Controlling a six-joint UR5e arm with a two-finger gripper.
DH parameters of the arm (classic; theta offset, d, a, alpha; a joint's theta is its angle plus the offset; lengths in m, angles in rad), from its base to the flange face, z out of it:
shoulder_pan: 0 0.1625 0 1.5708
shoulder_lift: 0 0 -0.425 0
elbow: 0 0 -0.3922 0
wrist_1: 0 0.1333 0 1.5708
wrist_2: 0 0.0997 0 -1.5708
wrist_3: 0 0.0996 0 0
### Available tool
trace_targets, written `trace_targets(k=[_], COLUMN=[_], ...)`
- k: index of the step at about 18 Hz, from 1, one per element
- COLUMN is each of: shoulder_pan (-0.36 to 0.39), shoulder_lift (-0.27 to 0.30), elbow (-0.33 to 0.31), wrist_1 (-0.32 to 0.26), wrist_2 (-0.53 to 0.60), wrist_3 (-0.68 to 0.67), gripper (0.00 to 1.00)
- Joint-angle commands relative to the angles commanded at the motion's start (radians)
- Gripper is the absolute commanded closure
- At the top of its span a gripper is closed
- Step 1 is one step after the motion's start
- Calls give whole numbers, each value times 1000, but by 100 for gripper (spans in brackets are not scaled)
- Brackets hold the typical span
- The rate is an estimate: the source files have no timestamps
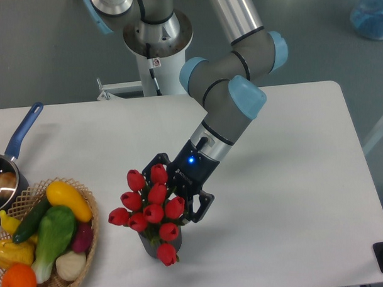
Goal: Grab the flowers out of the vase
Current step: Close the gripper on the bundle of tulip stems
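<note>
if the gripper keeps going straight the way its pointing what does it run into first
The gripper points down and to the left, right at the flowers. Its fingers already flank the red buds on the far-right side, so the bunch comes first, with the vase just below. Depth is unclear from this single view.
</note>
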Motion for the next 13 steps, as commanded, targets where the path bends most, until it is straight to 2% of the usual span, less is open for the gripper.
trace_targets(k=[4,13], shoulder_pan=[0,2], shoulder_lift=[0,3], elbow=[0,-2], wrist_1=[0,0], wrist_2=[2,2], wrist_3=[0,0], gripper=[1,33])
